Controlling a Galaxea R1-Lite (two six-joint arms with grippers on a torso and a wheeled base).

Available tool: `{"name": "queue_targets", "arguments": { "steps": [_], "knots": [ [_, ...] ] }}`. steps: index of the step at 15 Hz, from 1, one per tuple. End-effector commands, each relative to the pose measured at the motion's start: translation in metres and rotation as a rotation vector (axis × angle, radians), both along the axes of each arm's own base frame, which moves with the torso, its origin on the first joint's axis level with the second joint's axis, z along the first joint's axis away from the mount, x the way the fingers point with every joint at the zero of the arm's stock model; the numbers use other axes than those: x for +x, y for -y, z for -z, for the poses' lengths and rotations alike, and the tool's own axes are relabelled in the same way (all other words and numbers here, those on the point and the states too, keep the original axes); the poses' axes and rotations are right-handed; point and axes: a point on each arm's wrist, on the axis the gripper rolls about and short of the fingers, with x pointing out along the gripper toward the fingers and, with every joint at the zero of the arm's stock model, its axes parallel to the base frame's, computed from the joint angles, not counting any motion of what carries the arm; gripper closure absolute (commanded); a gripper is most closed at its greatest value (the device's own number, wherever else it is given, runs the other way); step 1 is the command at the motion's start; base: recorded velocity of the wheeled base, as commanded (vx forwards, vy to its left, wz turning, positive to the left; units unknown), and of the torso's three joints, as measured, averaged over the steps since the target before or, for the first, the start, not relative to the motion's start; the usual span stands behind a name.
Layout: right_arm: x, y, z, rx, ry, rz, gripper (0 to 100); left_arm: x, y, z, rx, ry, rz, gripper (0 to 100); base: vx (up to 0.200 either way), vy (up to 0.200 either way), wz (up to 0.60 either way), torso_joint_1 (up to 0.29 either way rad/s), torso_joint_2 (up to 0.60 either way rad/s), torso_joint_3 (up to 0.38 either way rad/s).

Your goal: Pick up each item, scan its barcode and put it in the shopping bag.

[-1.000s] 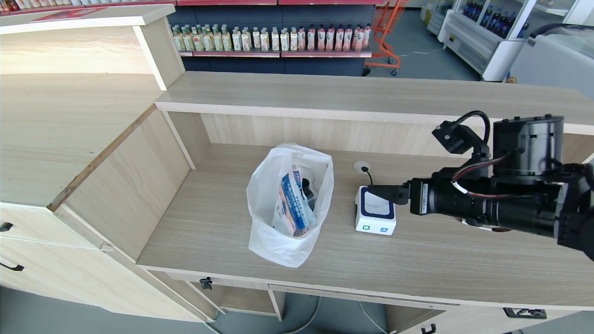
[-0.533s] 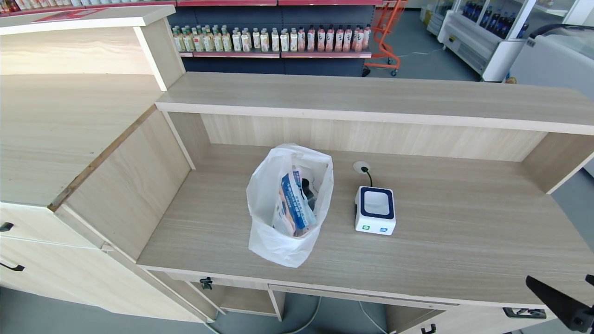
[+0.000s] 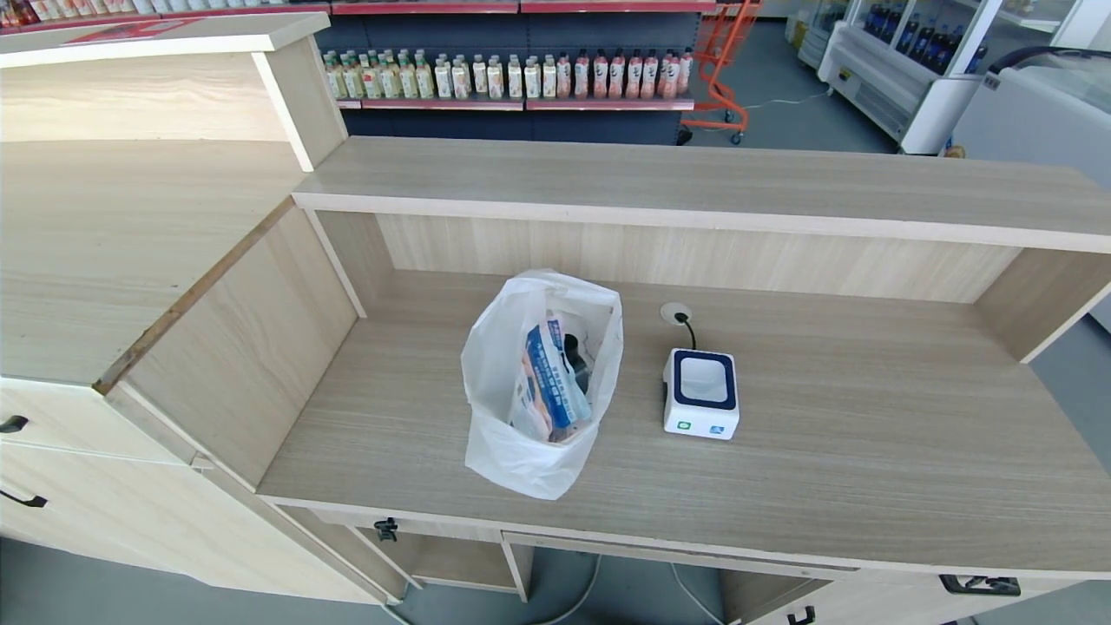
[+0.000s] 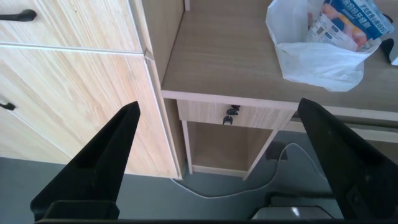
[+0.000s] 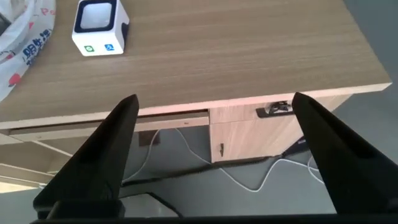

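Out past the table's [image 3: 868,451] front edge, the left hand [image 4: 217,106] and right hand [image 5: 214,98] are hanging spread and empty. Mid-table, the limp bag [image 3: 503,434] is holding a packet [image 3: 551,382] and could slump, spilling it.

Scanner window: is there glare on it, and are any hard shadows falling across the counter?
Head view: the scanner window shows a pale reflection; the counter is evenly lit, with no hard shadows. Right wrist view: the window looks equally pale; the right claw is a dark silhouette.
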Motion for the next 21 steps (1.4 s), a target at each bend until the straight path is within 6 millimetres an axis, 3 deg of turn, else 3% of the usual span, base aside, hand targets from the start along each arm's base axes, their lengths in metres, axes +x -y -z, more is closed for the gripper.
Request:
{"name": "queue_targets", "arguments": {
  "steps": [1,9,21],
  "knots": [
    [-0.0031,-0.0001,0.0031,0.0,0.032,0.004,100,0.0,0.0,0.0,0.0,0.0,0.0,0,0.0,0.0,0.0,0.0,0.0,0.0],
    [-0.0032,0.0,0.0026,0.031,0.039,0.007,100,0.0,0.0,0.0,0.001,0.0,0.0,0,0.0,0.0,0.0,0.0,0.0,0.0],
    [-0.0031,0.0,0.0031,0.024,0.036,0.007,100,0.0,0.0,0.0,0.006,0.0,0.0,0,0.0,-0.2,0.0,0.004,0.0,0.004]
  ]
}}
